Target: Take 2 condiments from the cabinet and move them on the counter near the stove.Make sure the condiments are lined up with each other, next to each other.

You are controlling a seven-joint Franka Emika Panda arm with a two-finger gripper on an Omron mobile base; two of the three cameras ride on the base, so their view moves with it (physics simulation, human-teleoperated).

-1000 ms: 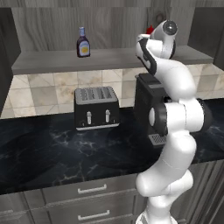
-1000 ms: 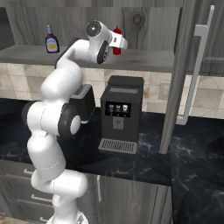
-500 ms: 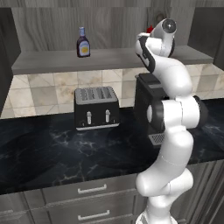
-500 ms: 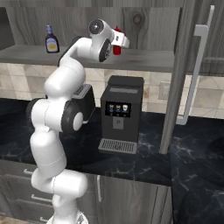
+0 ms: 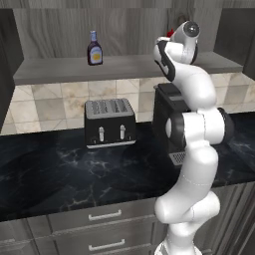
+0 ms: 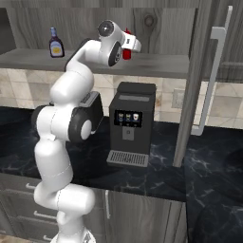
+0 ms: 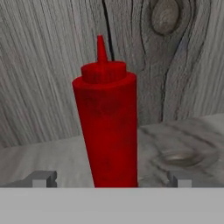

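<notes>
Two bottles are set upright on the cabinet shelf (image 5: 124, 67), well apart. The capped bottle (image 5: 94, 49) is placed toward the left; the squeeze bottle (image 7: 107, 127) is placed toward the right, just before the cabinet's back wall, between the spread fingertips (image 7: 43, 178) of the gripper (image 7: 110, 180). Below the shelf, on the counter (image 5: 64, 174), a toaster (image 5: 109, 122) is seated left of a coffee machine (image 6: 130, 123). The cabinet door (image 6: 199, 71) is swung out at the right.

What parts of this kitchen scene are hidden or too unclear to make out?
- Red squeeze bottle: in the left base view the arm hides all but a red sliver; in the hand view its base is cut off at the bottom.
- Dark brown bottle: label too small to read in both base views.
- Coffee machine: mostly behind the arm in the left base view.
</notes>
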